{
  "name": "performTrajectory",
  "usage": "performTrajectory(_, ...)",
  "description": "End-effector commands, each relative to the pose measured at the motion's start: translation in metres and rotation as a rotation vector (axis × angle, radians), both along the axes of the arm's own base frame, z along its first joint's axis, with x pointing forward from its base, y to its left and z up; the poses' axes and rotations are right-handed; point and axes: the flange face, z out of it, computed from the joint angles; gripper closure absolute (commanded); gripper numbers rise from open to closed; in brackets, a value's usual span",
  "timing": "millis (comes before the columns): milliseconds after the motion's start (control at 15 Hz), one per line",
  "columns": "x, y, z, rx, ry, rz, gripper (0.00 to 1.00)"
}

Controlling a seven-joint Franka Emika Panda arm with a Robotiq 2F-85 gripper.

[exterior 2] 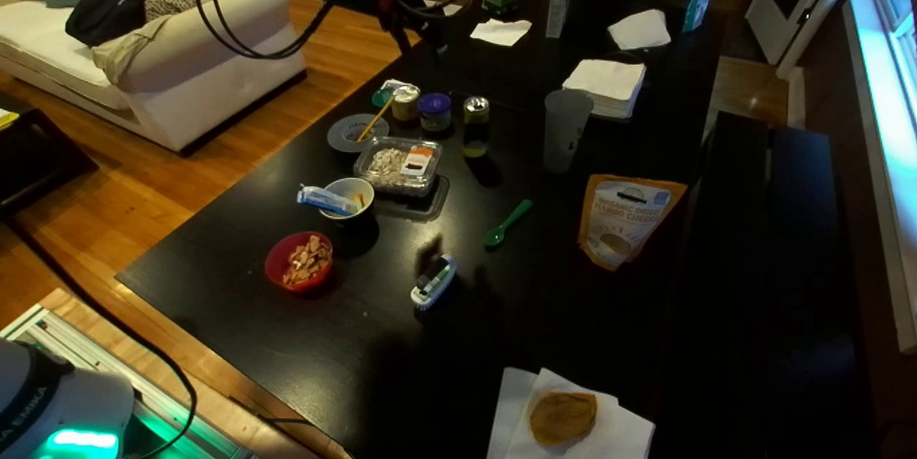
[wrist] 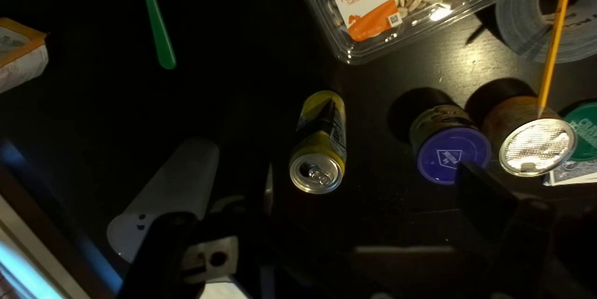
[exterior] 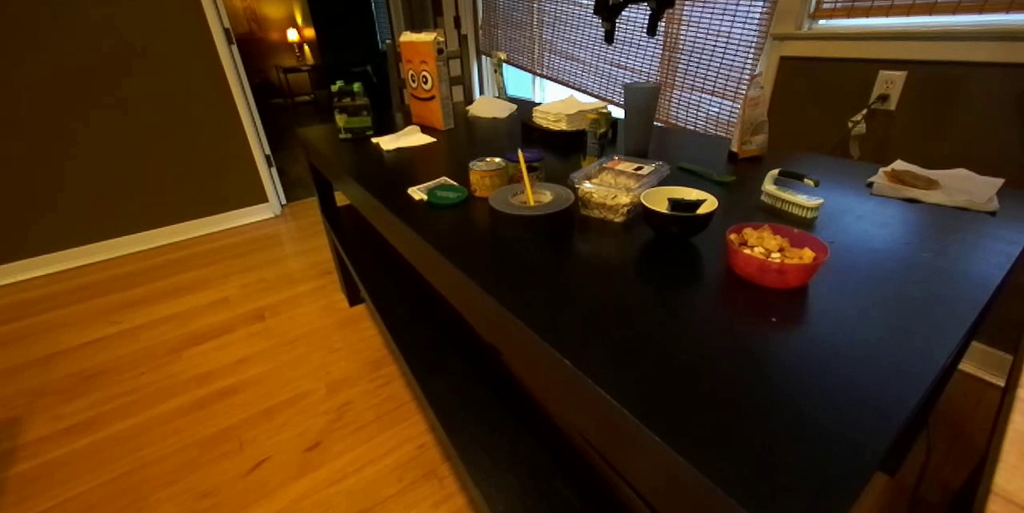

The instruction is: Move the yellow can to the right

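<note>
The yellow can (wrist: 322, 131) is slim, with dark markings and an opened silver top. It stands upright on the black table, as an exterior view (exterior 2: 476, 131) also shows. In an exterior view (exterior: 595, 141) it stands behind the clear seed box. My gripper (wrist: 366, 180) is open and empty. In both exterior views the gripper (exterior: 630, 26) (exterior 2: 423, 47) hangs in the air above the table, apart from the can. In the wrist view the can top lies just ahead of the fingertips, closer to the left finger.
Beside the can stand a purple-lidded can (wrist: 452, 152), a silver-topped can (wrist: 536, 145), a clear pumpkin seed box (wrist: 368, 5) and a tall grey cup (wrist: 172, 187). A tape roll (exterior 2: 344, 131) holding a pencil, a green spoon (exterior 2: 509, 223) and a napkin stack (exterior 2: 605, 83) are also near.
</note>
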Motion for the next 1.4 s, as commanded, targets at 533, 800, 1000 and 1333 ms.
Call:
performTrajectory(533,0.036,-0.013,-0.030,0.074,0.014,-0.056,0.00)
performTrajectory(800,0.061,-0.019,-0.054,0.089,0.036,-0.098,0.00)
performTrajectory(1000,0.078,-0.028,-0.072,0.088,0.047,-0.143,0.00)
performTrajectory(1333,0.097,-0.048,-0.101,0.098,0.045,-0.205,0.00)
